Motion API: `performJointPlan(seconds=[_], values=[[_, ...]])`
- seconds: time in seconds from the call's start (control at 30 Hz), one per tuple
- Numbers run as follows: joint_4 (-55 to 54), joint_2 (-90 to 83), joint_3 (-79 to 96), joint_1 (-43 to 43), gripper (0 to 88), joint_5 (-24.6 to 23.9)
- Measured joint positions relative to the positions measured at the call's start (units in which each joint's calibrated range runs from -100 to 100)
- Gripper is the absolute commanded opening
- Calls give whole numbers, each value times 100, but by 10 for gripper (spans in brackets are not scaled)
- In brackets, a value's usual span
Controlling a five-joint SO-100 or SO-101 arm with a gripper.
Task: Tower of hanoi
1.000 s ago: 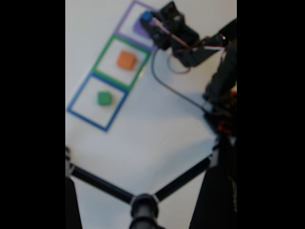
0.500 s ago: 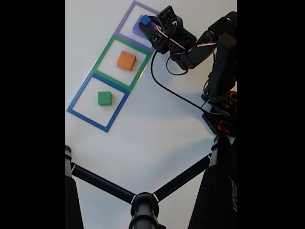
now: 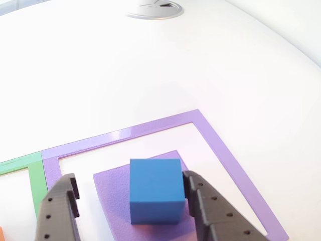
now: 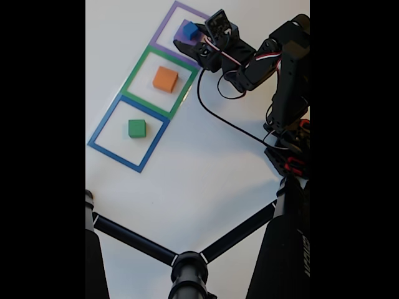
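A blue cube (image 3: 155, 193) sits on a flat purple square block (image 3: 113, 201) inside the purple frame (image 3: 165, 123). My gripper (image 3: 129, 183) is open and straddles the cube. The right finger (image 3: 210, 213) lies close against the cube's side, and the left finger (image 3: 57, 211) stands well apart from it. In the fixed view the gripper (image 4: 187, 38) reaches into the purple frame (image 4: 163, 25) at the top, around the blue cube (image 4: 189, 29). An orange block (image 4: 165, 79) lies in the green frame (image 4: 134, 75). A small green cube (image 4: 136, 128) lies in the blue frame (image 4: 100, 134).
The arm (image 4: 280, 68) and its base (image 4: 290, 156) stand at the right edge of the white table, with a black cable (image 4: 224, 118) looping across. Black tripod legs (image 4: 143, 246) cross the bottom. A round grommet (image 3: 155, 9) sits at the table's far edge.
The fixed view has sharpened from a blur. One gripper finger now reaches further left beside the blue cube. The blue cube has moved slightly, but the orange and green blocks have not moved.
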Motion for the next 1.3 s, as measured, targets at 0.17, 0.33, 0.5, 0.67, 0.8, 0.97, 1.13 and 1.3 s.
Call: performJointPlan(seconds=[0.17,0.33,0.5,0.67,0.8,0.97,1.13,1.3], values=[[1145,-1114,9,0,177,0],[3990,-3065,-726,59,38,54],[7481,-4711,-1726,164,1,18],[10198,-5800,-2771,-304,0,54],[12003,-6273,-3949,-831,0,54],[13575,-6534,-5206,-1720,0,54],[13962,-6729,-5604,-2376,0,54],[13994,-6745,-5764,-2867,0,54]])
